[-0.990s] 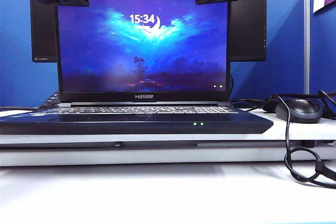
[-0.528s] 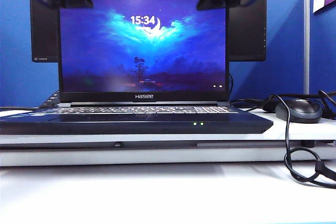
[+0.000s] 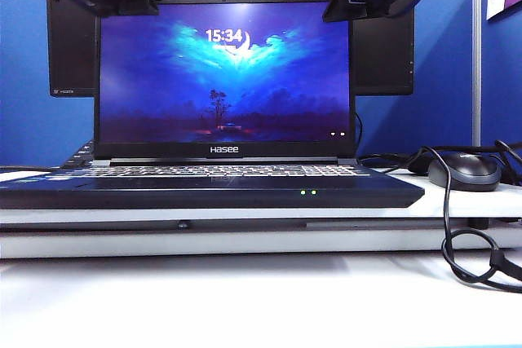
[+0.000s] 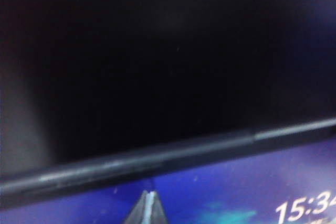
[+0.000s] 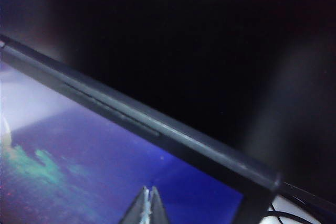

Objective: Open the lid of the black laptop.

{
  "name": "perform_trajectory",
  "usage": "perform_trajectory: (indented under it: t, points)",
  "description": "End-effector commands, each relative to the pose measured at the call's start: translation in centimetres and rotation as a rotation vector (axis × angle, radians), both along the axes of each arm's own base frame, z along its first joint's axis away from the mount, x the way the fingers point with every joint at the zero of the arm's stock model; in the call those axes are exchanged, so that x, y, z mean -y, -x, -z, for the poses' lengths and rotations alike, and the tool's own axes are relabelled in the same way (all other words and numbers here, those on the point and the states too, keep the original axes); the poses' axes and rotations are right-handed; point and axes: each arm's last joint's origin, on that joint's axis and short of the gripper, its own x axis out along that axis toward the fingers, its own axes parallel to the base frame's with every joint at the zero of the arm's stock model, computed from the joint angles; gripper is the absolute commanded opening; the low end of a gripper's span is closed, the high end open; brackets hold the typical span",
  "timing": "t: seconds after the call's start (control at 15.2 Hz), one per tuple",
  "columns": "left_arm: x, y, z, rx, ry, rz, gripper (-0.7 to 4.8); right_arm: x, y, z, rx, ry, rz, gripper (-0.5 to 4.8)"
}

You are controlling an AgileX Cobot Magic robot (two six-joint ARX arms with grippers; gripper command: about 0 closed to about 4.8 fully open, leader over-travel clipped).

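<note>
Lid [image 3: 224,71] stood upright on the black laptop [image 3: 204,189].
Your left gripper [image 4: 149,208] and right gripper [image 5: 148,205], fingers closed, hung at its top corners, upper frame.

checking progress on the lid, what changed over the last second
The lid tipped a little further back: its top edge sits lower and its left edge further right in the exterior view. The left gripper and right gripper, both shut, hover at its top corners, shifted slightly rightward. The black laptop base, the mouse and the monitor behind stayed put.
</note>
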Motion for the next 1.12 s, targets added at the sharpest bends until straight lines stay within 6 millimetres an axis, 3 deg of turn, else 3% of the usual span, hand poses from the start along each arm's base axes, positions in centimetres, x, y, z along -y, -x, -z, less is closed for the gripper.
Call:
perform_trajectory:
  t: [0.07,0.2,0.4,0.59,0.86,1.12]
  points:
    - [0.0,-0.1,0.0,-0.016,-0.006,-0.004,-0.04,0.2,-0.1,-0.6,0.027,-0.015,-0.016,-0.01]
    - [0.0,-0.1,0.4,-0.054,-0.015,0.008,-0.04,0.2,0.1,-0.4,-0.004,-0.007,-0.022,-0.01]
    - [0.5,0.5,0.4,-0.099,-0.009,0.181,-0.04,0.3,1.4,-1.1,-0.048,-0.002,-0.129,-0.01]
    - [1.2,2.1,-1.1,-0.069,-0.018,0.208,-0.04,1.0,3.4,-2.8,-0.038,-0.008,-0.152,-0.02]
    - [1.6,5.9,-3.6,-0.064,-0.032,0.258,-0.04,1.0,7.7,-4.0,-0.028,-0.024,-0.219,-0.01]
    - [-0.2,12.3,-6.3,0.027,-0.024,0.175,-0.04,3.1,13.7,-6.4,0.066,-0.142,-0.227,-0.02]
